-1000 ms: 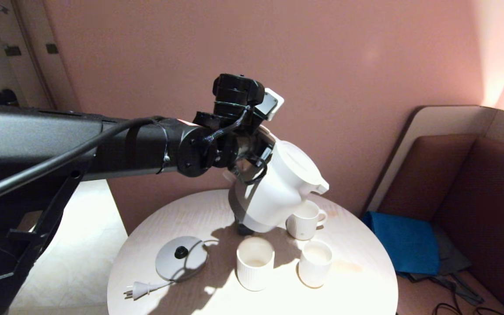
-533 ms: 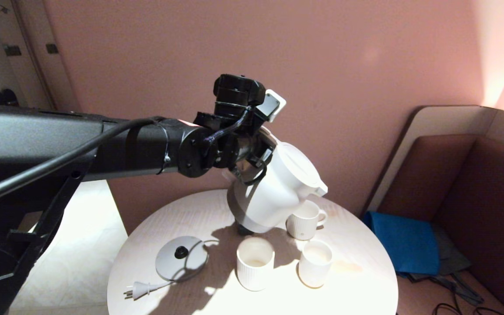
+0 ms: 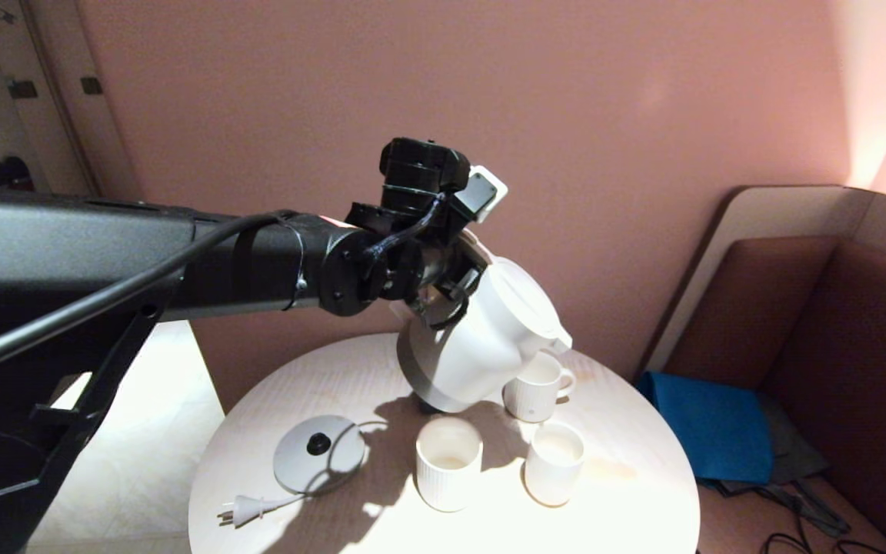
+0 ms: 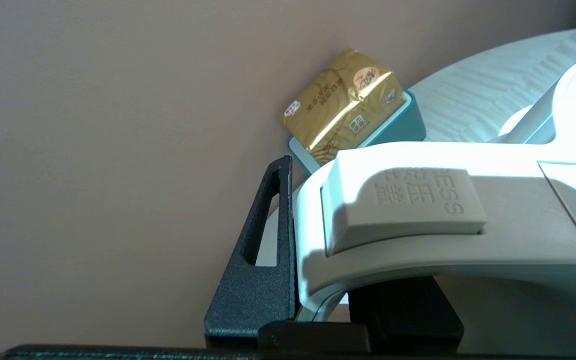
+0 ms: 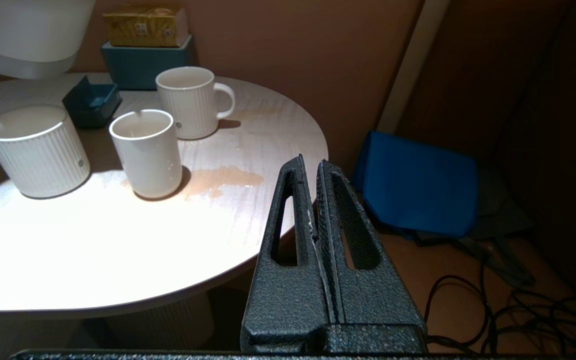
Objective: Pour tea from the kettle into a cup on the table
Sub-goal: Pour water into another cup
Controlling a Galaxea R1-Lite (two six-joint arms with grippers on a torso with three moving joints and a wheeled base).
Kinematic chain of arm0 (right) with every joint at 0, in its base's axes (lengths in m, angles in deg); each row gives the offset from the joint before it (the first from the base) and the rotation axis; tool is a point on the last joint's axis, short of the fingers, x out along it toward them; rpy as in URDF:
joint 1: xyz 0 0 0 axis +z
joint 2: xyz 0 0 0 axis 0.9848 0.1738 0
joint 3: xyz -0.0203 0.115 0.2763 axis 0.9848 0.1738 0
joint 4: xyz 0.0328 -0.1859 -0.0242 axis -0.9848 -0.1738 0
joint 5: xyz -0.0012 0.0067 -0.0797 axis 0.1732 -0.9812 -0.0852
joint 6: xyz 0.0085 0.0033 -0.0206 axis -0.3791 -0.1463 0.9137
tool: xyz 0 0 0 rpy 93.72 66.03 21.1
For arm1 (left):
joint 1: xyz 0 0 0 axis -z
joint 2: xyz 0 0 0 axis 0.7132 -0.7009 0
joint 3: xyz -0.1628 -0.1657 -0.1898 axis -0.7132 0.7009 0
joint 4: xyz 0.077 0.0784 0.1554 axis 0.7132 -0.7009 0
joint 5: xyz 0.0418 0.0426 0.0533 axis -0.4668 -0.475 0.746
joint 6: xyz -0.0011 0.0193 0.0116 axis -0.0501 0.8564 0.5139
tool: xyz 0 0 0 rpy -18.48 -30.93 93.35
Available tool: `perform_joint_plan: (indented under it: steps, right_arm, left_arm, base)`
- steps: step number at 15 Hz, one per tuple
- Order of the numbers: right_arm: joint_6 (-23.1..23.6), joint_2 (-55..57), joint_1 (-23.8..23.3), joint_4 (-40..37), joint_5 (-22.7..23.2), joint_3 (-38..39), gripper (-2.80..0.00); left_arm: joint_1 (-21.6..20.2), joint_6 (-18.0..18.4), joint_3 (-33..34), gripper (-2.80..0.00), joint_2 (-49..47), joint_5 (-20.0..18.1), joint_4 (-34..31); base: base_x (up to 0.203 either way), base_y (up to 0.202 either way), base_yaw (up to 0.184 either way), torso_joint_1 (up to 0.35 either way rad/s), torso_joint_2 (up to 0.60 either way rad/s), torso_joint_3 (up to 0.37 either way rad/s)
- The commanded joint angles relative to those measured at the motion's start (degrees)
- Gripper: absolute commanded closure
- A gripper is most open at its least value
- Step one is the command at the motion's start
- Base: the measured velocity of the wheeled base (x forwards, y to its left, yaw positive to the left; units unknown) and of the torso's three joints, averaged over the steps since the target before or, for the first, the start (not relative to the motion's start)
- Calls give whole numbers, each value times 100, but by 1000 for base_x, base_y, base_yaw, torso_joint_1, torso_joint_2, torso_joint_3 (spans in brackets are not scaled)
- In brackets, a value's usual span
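The large white electric kettle (image 3: pixel 481 338) with its flat round lid and grey bottom band hung tilted in the air above the far side of the round, pale wood-grain counter (image 3: pixel 381 369), spout dipped toward the robot's right. That spout sat over the white ribbed mug with a handle (image 3: pixel 537 387), not over the smallest plain white handleless cup (image 3: pixel 555 464), which stood nearer the robot, just beside a wider ribbed handleless cup (image 3: pixel 449 462). No stream of tea showed at the spout. The left gripper (image 4: pixel 318 300) was clenched on the kettle's loop handle, one black finger (image 4: pixel 260 280) pressed against its outer side below the lid-release button. The right gripper (image 5: pixel 318 240) was parked low off the counter's right edge, its jaws pressed together on nothing.

From where I stood, the worry was aim: if the tilt deepened here, tea would likely land in the mug or on the counter between the vessels. A thin reddish-orange puddle (image 5: pixel 223 180) lay beside the small cup, so a wet top could also let it slide if nudged. The kettle's body hung close above the mug, and lowering it might knock that over. The grey round kettle base (image 3: pixel 318 454) and its plug lay well apart to the left, out of harm's way.
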Motion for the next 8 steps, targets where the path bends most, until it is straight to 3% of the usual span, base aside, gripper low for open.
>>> perform_joint_plan:
  steps: [1,8]
  right_arm:
    - [-2,7,2,-2,-3,0,0]
    - [-2,7,2,-2,-3,0,0]
  left_arm:
    - [2,56,-59,0,-78,14,1]
    - [90,235,-482,0,-283,40,-8]
  base:
    - [0,0,0,0,0,0]
    - [0,0,0,0,0,0]
